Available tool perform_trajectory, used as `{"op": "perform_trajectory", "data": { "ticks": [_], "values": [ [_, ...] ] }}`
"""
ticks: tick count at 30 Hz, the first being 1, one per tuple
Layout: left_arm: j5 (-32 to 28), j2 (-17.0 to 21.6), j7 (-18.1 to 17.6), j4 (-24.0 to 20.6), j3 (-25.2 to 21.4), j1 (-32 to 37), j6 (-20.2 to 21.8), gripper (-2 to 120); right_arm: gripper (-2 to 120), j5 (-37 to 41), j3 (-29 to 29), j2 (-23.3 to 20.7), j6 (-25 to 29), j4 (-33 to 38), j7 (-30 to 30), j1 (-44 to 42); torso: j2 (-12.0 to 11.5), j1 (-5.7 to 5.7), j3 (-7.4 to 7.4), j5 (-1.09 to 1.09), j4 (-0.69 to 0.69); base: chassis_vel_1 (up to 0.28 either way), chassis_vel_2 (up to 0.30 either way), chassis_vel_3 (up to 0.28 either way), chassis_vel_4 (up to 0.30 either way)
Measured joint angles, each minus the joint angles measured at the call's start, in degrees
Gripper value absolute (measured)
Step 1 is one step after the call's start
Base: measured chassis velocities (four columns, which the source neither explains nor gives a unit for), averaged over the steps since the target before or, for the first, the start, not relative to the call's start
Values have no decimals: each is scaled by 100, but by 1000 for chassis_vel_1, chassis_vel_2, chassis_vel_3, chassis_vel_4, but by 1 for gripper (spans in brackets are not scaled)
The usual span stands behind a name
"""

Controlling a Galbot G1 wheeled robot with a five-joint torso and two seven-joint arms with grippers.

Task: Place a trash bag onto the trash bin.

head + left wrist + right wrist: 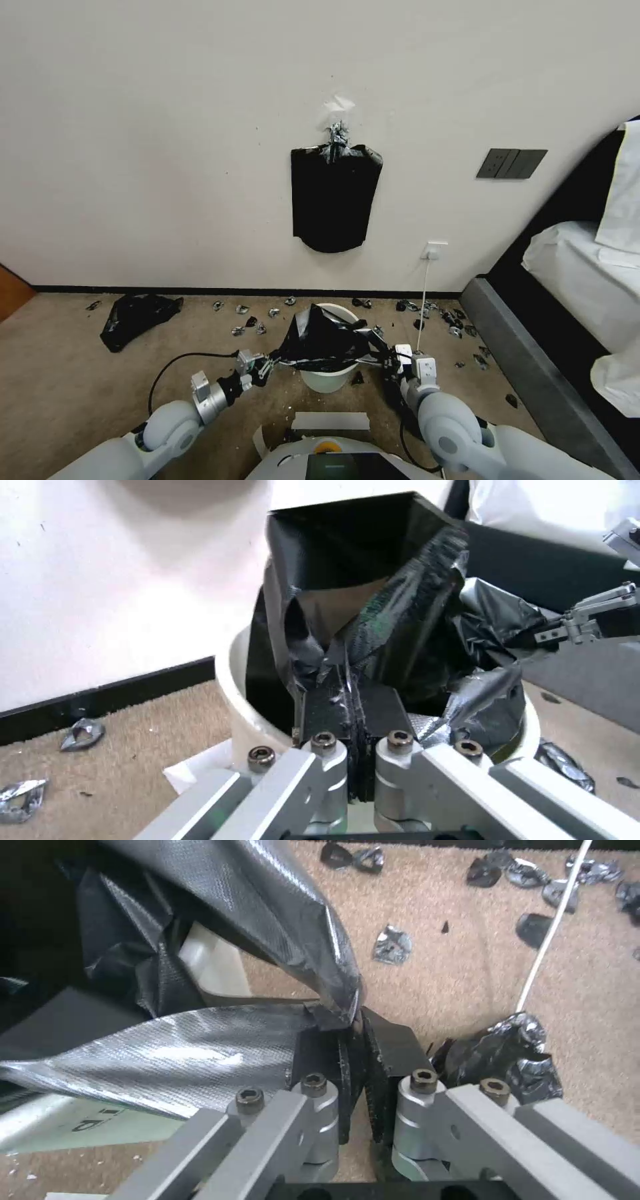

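The cream-white trash bin (327, 382) stands on the carpet just in front of me. The glossy black trash bag (321, 341) is bunched over its mouth, stretched between both grippers. At the bin's left side, my left gripper (269, 364) is shut on a pinched fold of the bag (373, 605) just above the rim (230, 680). On the bin's right side my right gripper (385, 357) is shut on the bag's opposite edge (200, 1050), beside the bin wall (213, 965). The left wrist view also catches the right gripper (580, 625) across the bin. The bag hides most of the bin's inside.
A flat black bundle (335, 197) hangs on the wall behind the bin. A lumpy black heap (137, 317) lies on the floor at the left. Silvery scraps (250, 320) litter the carpet. A white cable (423, 303) drops from a socket, and a bed (580, 280) stands at the right.
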Motion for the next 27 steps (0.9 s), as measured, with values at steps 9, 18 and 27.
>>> {"op": "perform_trajectory", "data": {
  "ticks": [9, 18, 27],
  "values": [
    [-85, 192, 221, -83, -7, 115, -10, 0, 8, 0, -36, -238, -27, 249, 12, -103, 0, 0, 0, -1, 0, 0, 0, 0, 0],
    [24, 185, 465, 142, 1, 217, -20, 0, 8, -200, -206, -312, -35, 159, -11, -252, 0, 0, 0, 0, 0, 0, 0, 0, 0],
    [141, 134, 559, 362, 37, 240, -66, 0, 8, -305, -407, -354, -58, 56, -37, -203, 0, 0, 0, -1, 0, 0, 0, 0, 0]
  ]
}}
